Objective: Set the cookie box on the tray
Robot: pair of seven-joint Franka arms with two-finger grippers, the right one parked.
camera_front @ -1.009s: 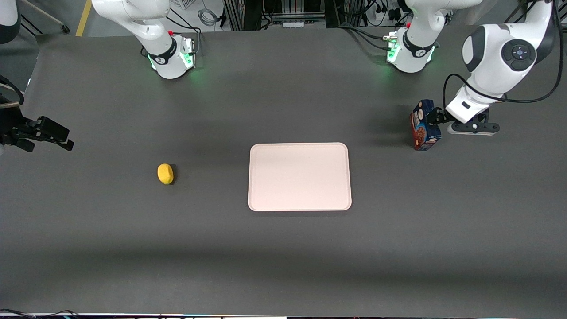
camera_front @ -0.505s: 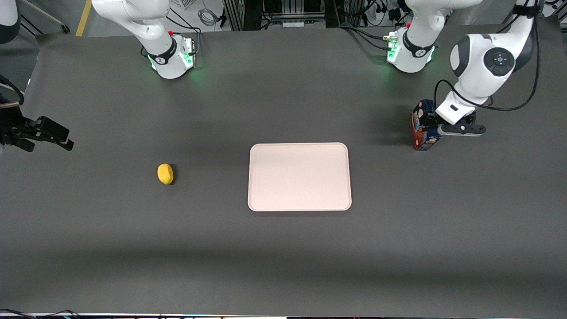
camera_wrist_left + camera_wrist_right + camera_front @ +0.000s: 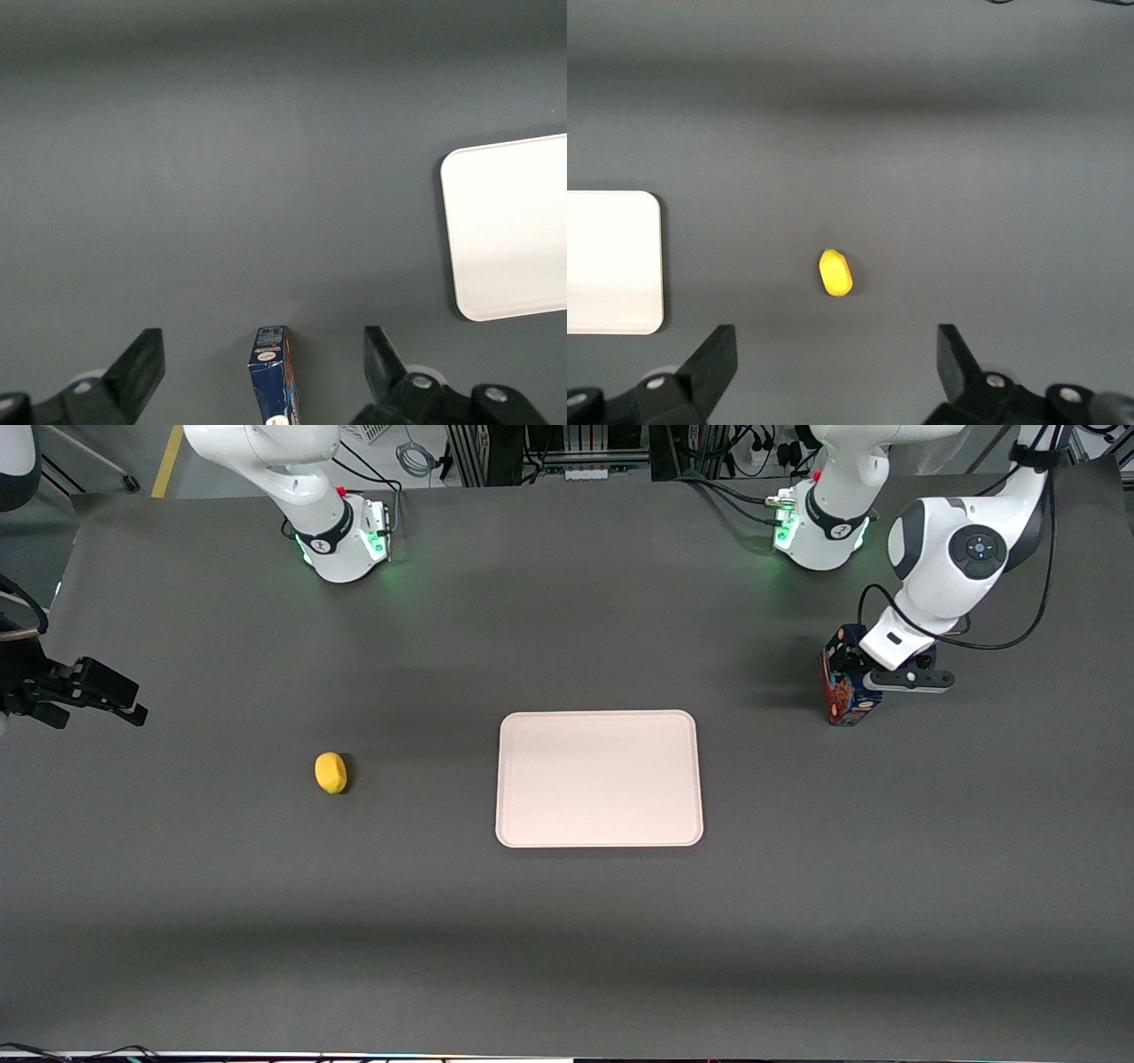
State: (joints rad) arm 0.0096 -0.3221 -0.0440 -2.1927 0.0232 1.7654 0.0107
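Front view: pale pink tray point(image 3: 600, 778) flat on the dark table point(image 3: 567, 921), nothing on it. Cookie box point(image 3: 848, 683) upright on the table, off the tray, toward the working arm's end and slightly farther from the camera than the tray. Gripper point(image 3: 858, 666) still well above the box's top. Yellow lemon-like object point(image 3: 330, 771) well apart toward the parked arm's end.

Left wrist view: gripper point(image 3: 264, 365) spread wide, fingers point(image 3: 142, 361) either side of the cookie box point(image 3: 273, 372), clear gaps both sides, nothing gripped. Tray point(image 3: 512, 226) corner visible, bare.

Right wrist view: lemon-like object point(image 3: 835, 272) alone on the table, tray point(image 3: 611, 261) edge nearby, bare
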